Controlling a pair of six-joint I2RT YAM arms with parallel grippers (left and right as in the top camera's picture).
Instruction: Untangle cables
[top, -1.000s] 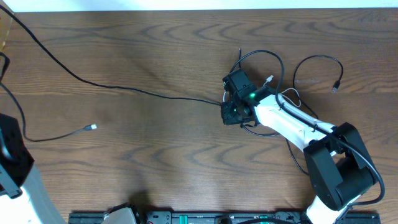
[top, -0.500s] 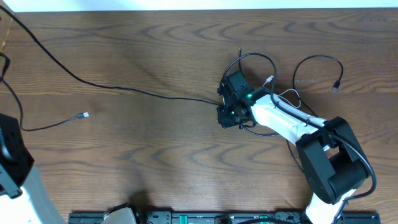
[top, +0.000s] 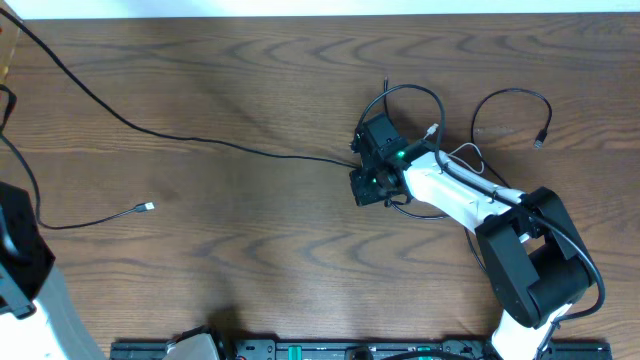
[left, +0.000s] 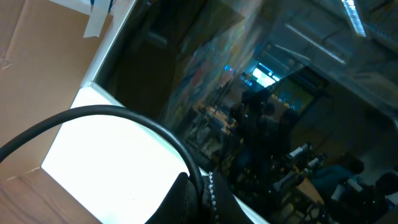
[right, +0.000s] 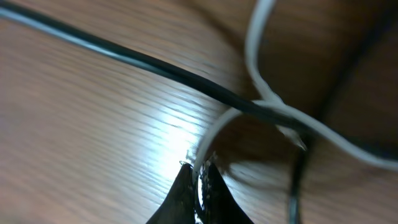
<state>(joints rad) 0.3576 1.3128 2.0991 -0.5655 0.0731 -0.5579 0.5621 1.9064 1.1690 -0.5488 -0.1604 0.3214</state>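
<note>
Two end effectors, both clenched. Right end effector (right: 199, 177) pinches white cable (right: 252, 56) at tangle (top: 410, 140) on counter (top: 250, 260). Long black cable (top: 200, 143) crosses just beyond its tips, runs off far left. Loose plug (top: 146, 206) well left of it. Left end effector (left: 199, 190) grips black cable (left: 112, 112); which one, cannot tell.
</note>
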